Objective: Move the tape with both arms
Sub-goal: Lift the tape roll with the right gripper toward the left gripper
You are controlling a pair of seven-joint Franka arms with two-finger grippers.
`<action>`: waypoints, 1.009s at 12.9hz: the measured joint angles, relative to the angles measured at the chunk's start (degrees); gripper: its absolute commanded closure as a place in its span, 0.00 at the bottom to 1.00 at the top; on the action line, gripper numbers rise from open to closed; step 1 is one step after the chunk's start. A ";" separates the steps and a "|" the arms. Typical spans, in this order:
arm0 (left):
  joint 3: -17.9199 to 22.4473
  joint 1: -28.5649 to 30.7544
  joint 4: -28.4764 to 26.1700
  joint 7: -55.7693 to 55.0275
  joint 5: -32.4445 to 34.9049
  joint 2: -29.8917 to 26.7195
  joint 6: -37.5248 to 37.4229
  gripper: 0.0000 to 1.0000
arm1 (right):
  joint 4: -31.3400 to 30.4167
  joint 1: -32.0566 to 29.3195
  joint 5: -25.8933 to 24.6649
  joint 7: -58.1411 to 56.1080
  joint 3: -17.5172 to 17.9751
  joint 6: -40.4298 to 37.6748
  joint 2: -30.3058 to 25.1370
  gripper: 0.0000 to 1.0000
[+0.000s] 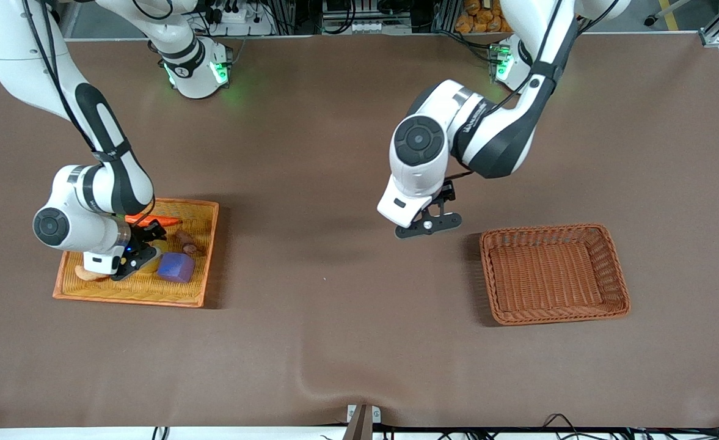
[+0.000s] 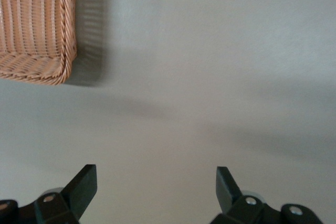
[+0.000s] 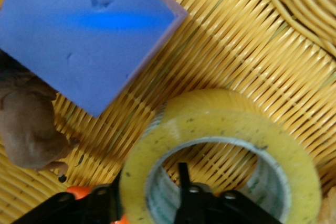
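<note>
The tape (image 3: 226, 119), a yellowish ring with a grey core, lies in the yellow wicker tray (image 1: 200, 256) at the right arm's end of the table. My right gripper (image 3: 149, 176) is down in the tray and closing on the ring's wall, one finger inside the core and one outside. In the front view the tape (image 1: 153, 252) shows only partly under that gripper (image 1: 139, 255). My left gripper (image 1: 427, 225) is open and empty over the bare table, and it shows the same in the left wrist view (image 2: 156, 182).
In the tray beside the tape lie a purple cube (image 1: 176, 267), a brown lump (image 1: 186, 241), a carrot (image 1: 151, 220) and a tan piece (image 1: 89, 273). An empty brown wicker basket (image 1: 554, 272) stands toward the left arm's end, beside the left gripper.
</note>
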 measured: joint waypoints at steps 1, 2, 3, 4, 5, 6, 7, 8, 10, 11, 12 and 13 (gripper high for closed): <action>0.10 0.44 -0.20 0.29 0.00 0.10 -0.86 0.00 | 0.89 0.00 0.00 -0.17 0.07 -1.87 -0.72 1.00; 0.12 0.88 -0.45 0.62 0.00 0.05 -1.97 0.00 | 2.41 0.11 0.00 -0.20 0.20 -5.10 -1.89 1.00; 0.14 1.22 -0.78 0.67 0.00 -0.14 -2.39 0.00 | 4.64 0.58 0.00 0.12 0.39 -9.35 -3.33 1.00; 0.18 1.54 -0.99 0.67 0.00 -0.47 -2.38 0.00 | 7.86 1.74 0.00 1.24 0.56 -14.82 -4.75 1.00; 0.19 2.07 -1.05 0.67 0.00 -1.00 -2.36 0.00 | 11.50 3.33 0.02 2.95 0.70 -20.22 -5.86 1.00; 0.20 2.75 -1.09 0.67 0.00 -1.73 -2.36 0.00 | 15.38 5.31 0.18 5.21 0.86 -24.98 -6.66 1.00; 0.20 3.38 -1.17 0.67 -0.02 -2.59 -2.36 0.00 | 18.69 7.63 0.45 7.99 1.09 -28.11 -7.21 1.00; 0.19 3.72 -1.29 0.65 -0.03 -3.31 -2.32 0.00 | 21.21 10.39 0.65 11.47 1.31 -29.69 -7.52 1.00; 0.16 3.82 -2.45 0.41 -0.03 -4.67 -1.14 0.00 | 24.15 16.74 1.25 20.47 1.59 -30.14 -7.52 1.00; 0.10 3.80 -4.05 0.33 -0.03 -5.63 0.67 0.00 | 25.03 20.00 1.94 25.94 1.74 -30.04 -7.32 1.00; 0.07 3.78 -6.16 0.30 -0.04 -6.79 2.87 0.00 | 25.71 23.19 2.93 31.80 1.85 -29.41 -6.76 1.00; 0.04 3.77 -8.63 0.28 -0.06 -8.21 5.45 0.00 | 26.51 26.66 4.38 38.43 1.91 -27.45 -5.58 1.00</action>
